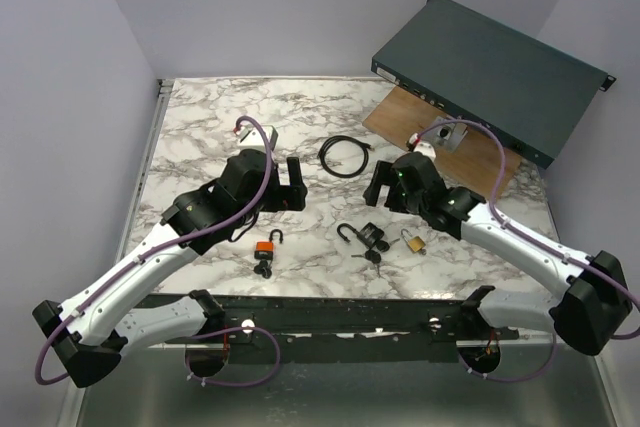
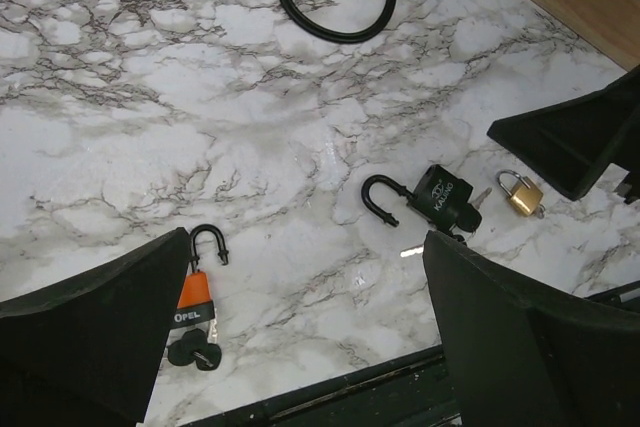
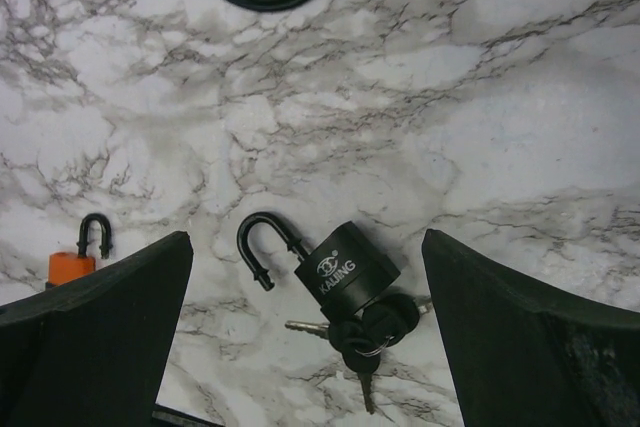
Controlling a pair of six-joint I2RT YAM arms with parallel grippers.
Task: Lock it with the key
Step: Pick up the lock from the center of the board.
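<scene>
Marble-pattern table [image 1: 200, 127] seen from above, w/ a dark flat equipment box [image 1: 490, 77] and a wooden board [image 1: 400, 117] at the far right corner. My two arms reach in from the near edge. My left pincer [image 1: 292, 179] and my right pincer [image 1: 378, 187] both hang above the table, jaws spread wide, holding nothing. A black cable loop [image 1: 345, 157] lies just beyond them.

Three padlocks sit near the front edge. The black padlock [image 3: 345, 272] lies flat directly below my right pincer. Its shackle [image 3: 262, 242] is swung open and a bunch of keys [image 3: 365, 332] sits at its base. I can't tell if one is in the keyhole. To its left, apart, is an orange padlock [image 1: 265, 247], shackle also open. To its right is a small brass padlock [image 1: 413, 242].

Handling, my guess: the black one is solid metal, stiff, heavy for its size and prob. slippery. The best hold is across the flat sides of the body w/ one pincer. The other can press the shackle home, then pinch the key head. That head is small, thin and loose on its ring, so it needs a fine grip.
</scene>
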